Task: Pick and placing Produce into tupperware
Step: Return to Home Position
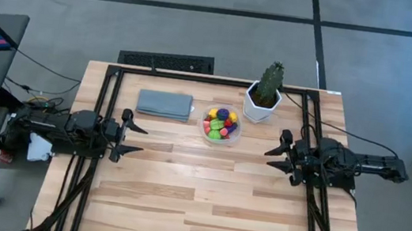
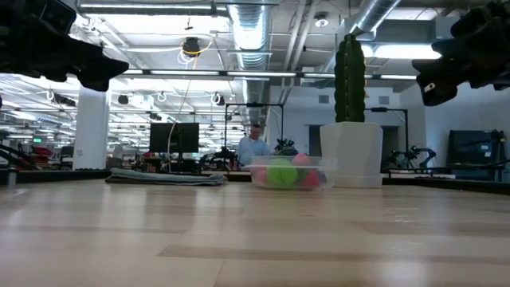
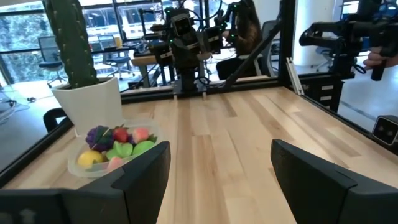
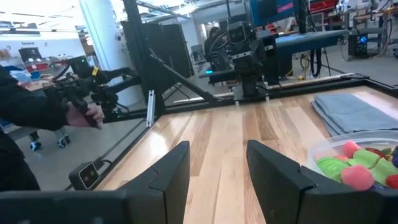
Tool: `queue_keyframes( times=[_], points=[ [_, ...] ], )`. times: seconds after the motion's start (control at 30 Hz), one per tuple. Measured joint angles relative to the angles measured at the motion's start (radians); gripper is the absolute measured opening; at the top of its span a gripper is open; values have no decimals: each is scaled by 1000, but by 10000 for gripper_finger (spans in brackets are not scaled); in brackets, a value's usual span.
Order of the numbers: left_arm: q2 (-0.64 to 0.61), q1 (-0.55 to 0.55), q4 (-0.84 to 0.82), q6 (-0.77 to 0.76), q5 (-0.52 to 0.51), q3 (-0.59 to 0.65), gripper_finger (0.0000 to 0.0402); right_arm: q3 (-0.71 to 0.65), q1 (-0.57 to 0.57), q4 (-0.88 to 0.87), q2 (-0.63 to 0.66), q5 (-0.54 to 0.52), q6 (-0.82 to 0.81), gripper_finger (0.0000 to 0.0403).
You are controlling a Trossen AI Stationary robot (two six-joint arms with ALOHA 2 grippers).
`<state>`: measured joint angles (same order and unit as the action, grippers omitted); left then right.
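The pale wooden table [image 1: 202, 203] fills most of the high view, with a dark frame running along its far edge and both sides. The left arm [image 1: 80, 132] lies low over the table's left edge and the right arm [image 1: 343, 161] over its right edge, facing one another across the bare middle of the boards. The left gripper [image 1: 139, 139] hangs above the wood with its fingers spread well apart and nothing between them. The right gripper [image 1: 268, 158] does likewise, with a narrower gap between its fingers, which are also empty. Both are well clear of the things along the far edge. There, on the left arm's side, a grey-blue folded cloth [image 1: 165, 104] lies flat. Toward the right arm's side a tall green cactus [image 1: 273, 78] stands upright in a white pot [image 1: 259, 106]. Between the cloth and the pot, just beside the pot, sits the tupperware [image 1: 219, 141], a round clear container standing upright and open at the top. The produce [image 1: 221, 123] is heaped inside it: small yellow, green, purple, red and pink pieces filling it to about the rim, with none lying loose on the table. Beyond the table, the right wrist view shows a person's hand [image 4: 92, 115] gripping a black device.
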<state>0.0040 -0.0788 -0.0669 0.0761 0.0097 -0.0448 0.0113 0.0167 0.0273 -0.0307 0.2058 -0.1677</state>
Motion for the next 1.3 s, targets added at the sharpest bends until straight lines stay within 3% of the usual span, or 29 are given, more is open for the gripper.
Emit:
queue_keyframes(
  times=[1.07,1.13,1.3],
  points=[
    [0,0,-1,-15,-3,1,270,1,5,0,-1,-1,-12,182],
    [0,0,-1,-15,-3,1,270,1,8,-2,-7,-30,15,182],
    [0,0,-1,-16,-3,2,270,2,22,-30,-19,-222,32,182]
  ],
)
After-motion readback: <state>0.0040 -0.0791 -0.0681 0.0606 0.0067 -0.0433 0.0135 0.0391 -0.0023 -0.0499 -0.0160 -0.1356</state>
